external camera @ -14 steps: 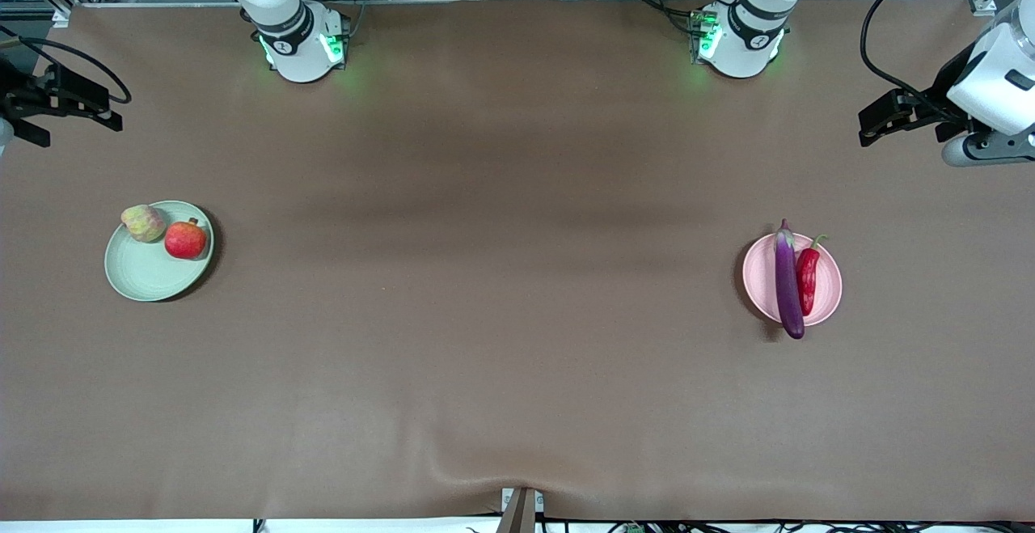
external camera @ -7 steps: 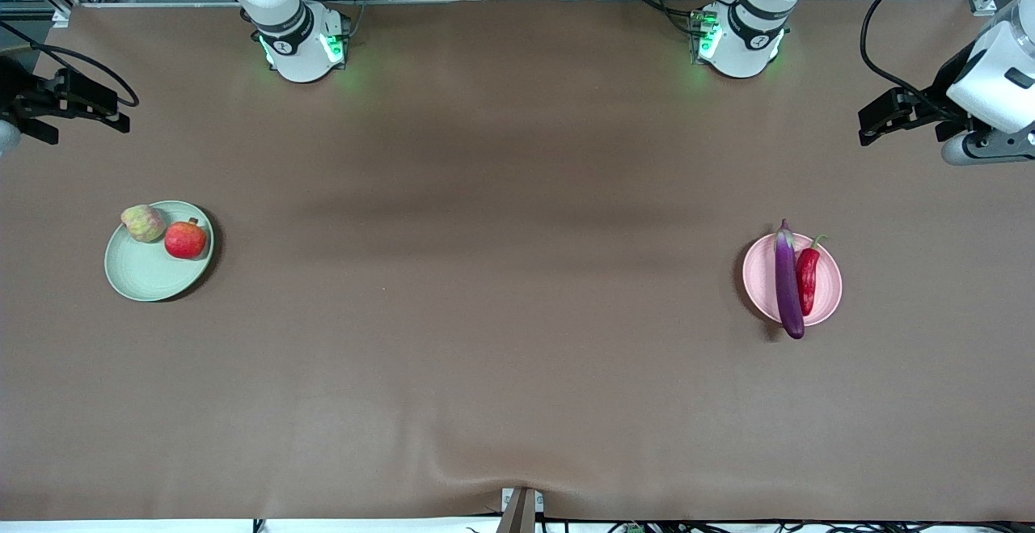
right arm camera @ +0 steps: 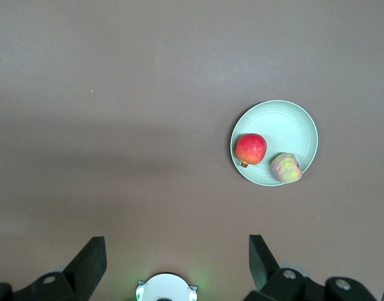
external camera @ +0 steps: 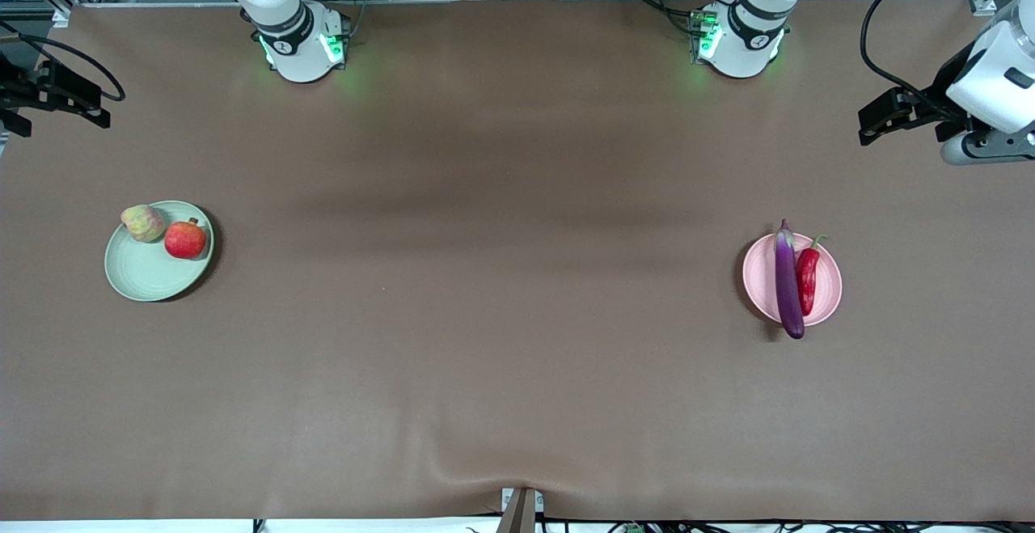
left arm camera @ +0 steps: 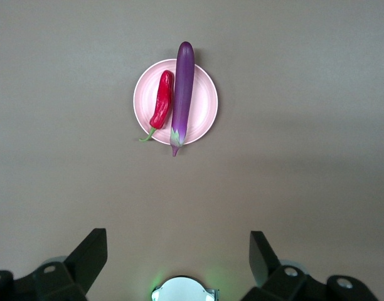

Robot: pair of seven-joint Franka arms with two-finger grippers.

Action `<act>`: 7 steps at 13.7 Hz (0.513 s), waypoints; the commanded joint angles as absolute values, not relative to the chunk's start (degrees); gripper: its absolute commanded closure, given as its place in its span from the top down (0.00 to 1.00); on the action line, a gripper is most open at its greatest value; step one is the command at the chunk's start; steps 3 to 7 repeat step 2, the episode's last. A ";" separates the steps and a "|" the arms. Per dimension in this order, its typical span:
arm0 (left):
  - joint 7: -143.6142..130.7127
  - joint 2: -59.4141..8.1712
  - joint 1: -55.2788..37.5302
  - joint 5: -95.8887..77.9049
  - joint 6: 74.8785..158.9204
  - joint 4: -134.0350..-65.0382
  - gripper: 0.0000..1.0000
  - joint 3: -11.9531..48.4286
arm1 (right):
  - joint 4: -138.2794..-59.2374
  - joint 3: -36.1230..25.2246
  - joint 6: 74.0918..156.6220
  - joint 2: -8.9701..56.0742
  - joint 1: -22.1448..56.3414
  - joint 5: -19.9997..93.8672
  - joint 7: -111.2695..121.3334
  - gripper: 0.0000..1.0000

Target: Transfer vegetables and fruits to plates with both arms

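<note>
Both grippers hang high and empty at the ends of the table. From the left wrist view the left gripper [left arm camera: 177, 257] has its fingers spread wide, with nothing between them; the right gripper [right arm camera: 177, 258] shows the same wide spread in its own wrist view.

Below the left gripper and well apart from it, the pink plate [external camera: 758, 278] carries the eggplant [external camera: 787, 279] and the chili pepper [external camera: 807, 278] side by side and touching, the eggplant's dark tip overhanging the rim. Below the right gripper, also well apart, the green plate [external camera: 145, 278] holds the pomegranate [external camera: 185, 239] and the pale bumpy fruit [external camera: 143, 222], close together near one edge.

By my reading the transfer is complete: all four items sit on plates, vegetables on one, fruits on the other, and nothing loose shows on the table [external camera: 501, 315]. Only parking the arms seems left.

Against the picture from half a second ago, the right gripper has drifted up and toward the table's edge, so that in the front view it is partly cut off and its fingers are hard to judge there. The left gripper and all the produce look unchanged.
</note>
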State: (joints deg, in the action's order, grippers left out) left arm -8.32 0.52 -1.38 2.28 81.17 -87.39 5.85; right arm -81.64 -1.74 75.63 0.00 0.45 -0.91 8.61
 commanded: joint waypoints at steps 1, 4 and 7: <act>-7.21 1.41 -0.88 1.32 81.74 -88.24 1.00 6.06 | -82.35 -1.40 75.23 -1.05 -0.44 -0.09 8.53 1.00; -7.21 1.41 -0.88 1.41 81.74 -88.24 1.00 6.06 | -82.44 -1.41 75.23 -1.14 -0.44 0.00 8.61 1.00; -7.21 1.41 -0.88 1.41 81.74 -88.24 1.00 6.06 | -82.44 -1.41 75.23 -1.14 -0.44 0.00 8.61 1.00</act>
